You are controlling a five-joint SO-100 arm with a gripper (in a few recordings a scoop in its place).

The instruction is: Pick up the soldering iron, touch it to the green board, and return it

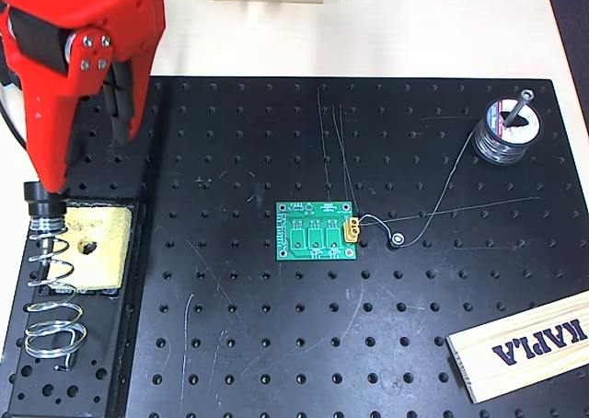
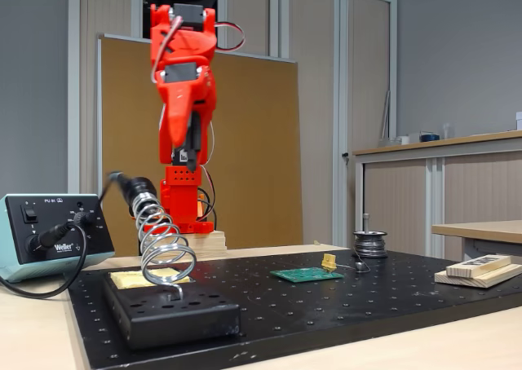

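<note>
— closest to us sits the black stand base (image 2: pixel 173 313) with its yellow sponge (image 2: pixel 139 279), and the wire-coil holder (image 2: pixel 165 248) rising out of it. soldering iron (image 2: pixel 134 188) is parked in that coil, handle end poking out the top, cable running off to the weller control box (image 2: pixel 50 235).

— so nothing's started?

— no, it's nearly done. red gripper (image 2: pixel 189 146) is at the handle, letting go of it. in the overhead view the gripper (image 1: pixel 57 156) sits right over the iron's black end (image 1: pixel 40 200), pointing down at it.

— fingers apart or together?

— apart. can't tell from either angle if they're still opening.

— and the green board (image 1: pixel 317 231)?

— flat on the black perforated board (image 1: pixel 276 344), well apart from the stand, yellow connector (image 1: pixel 352 228) on its right edge. solder spool (image 1: pixel 504 131) beyond it, a kapla plank (image 1: pixel 525 344) near the corner.

— so what's left?

— my guess: just letting go and moving away.
</note>
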